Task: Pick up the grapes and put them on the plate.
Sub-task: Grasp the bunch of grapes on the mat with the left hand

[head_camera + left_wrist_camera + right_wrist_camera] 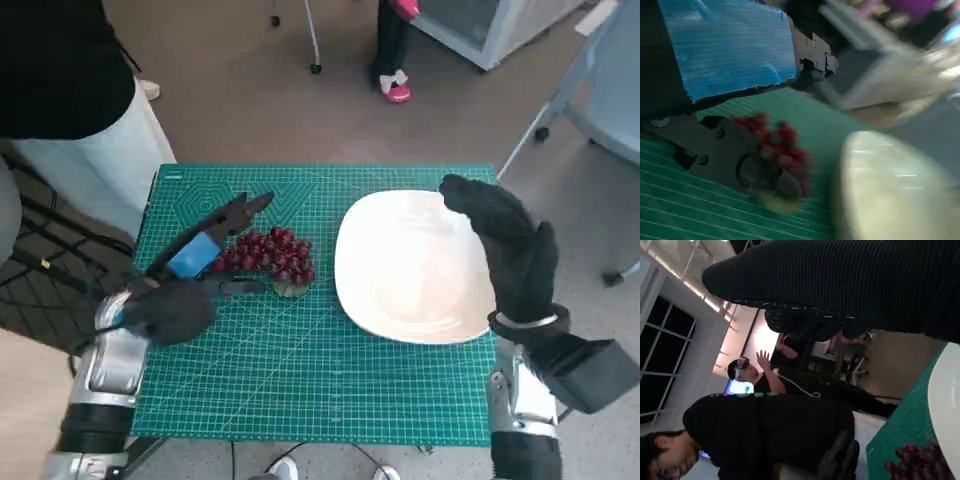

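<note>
Left hand [205, 250] at grapes [270, 253]; plate [410, 265] alongside.
Left fingers spread around the bunch, grasp not confirmable. Right hand [510, 250] open, holding nothing, above plate's edge.

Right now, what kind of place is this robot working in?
Probably a lab or office set up for robot trials: a green cutting mat as work surface, wheeled chair legs, and a person wearing a headset gesturing nearby.
</note>
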You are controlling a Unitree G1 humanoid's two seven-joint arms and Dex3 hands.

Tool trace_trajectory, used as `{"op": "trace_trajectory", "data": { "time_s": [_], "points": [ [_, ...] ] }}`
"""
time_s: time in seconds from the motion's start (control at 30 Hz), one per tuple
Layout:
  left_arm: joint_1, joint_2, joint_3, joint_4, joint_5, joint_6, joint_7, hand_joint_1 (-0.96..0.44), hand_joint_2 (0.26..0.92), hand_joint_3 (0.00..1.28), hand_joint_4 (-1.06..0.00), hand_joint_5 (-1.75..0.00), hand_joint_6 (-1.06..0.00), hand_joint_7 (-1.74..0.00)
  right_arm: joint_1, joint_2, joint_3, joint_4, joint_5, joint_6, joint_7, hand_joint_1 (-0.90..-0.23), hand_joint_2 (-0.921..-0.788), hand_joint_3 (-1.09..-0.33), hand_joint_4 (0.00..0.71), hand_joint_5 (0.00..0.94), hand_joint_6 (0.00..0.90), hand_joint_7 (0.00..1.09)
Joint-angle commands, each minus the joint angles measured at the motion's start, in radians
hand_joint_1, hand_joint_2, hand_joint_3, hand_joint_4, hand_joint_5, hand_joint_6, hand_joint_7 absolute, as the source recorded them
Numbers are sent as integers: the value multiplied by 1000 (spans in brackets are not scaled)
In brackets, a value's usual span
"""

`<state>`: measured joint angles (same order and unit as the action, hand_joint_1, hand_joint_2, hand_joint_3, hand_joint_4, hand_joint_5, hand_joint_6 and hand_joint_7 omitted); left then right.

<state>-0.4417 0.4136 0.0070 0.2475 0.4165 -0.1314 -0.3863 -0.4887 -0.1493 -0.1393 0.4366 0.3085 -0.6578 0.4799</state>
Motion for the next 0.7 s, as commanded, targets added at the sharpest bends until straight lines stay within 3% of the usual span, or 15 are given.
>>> {"op": "trace_trajectory", "data": {
  "time_s": [0.03,0.27,0.7],
  "points": [
    [-34,4,-92,-135,177,206,30,-90,711,1,1,1,-200,-20,19,4,3,22,-9,6,3,-626,-921,-883,367,0,-1,503],
    [-116,-8,-211,-89,291,376,-11,-67,717,3,1,1,-207,-14,24,8,7,18,-11,5,0,-624,-921,-882,367,0,-1,503],
    [-246,-13,-326,111,307,445,-20,9,736,10,1,1,-207,-5,27,9,8,16,-16,3,-4,-617,-921,-884,368,1,-1,504]
  ]
}}
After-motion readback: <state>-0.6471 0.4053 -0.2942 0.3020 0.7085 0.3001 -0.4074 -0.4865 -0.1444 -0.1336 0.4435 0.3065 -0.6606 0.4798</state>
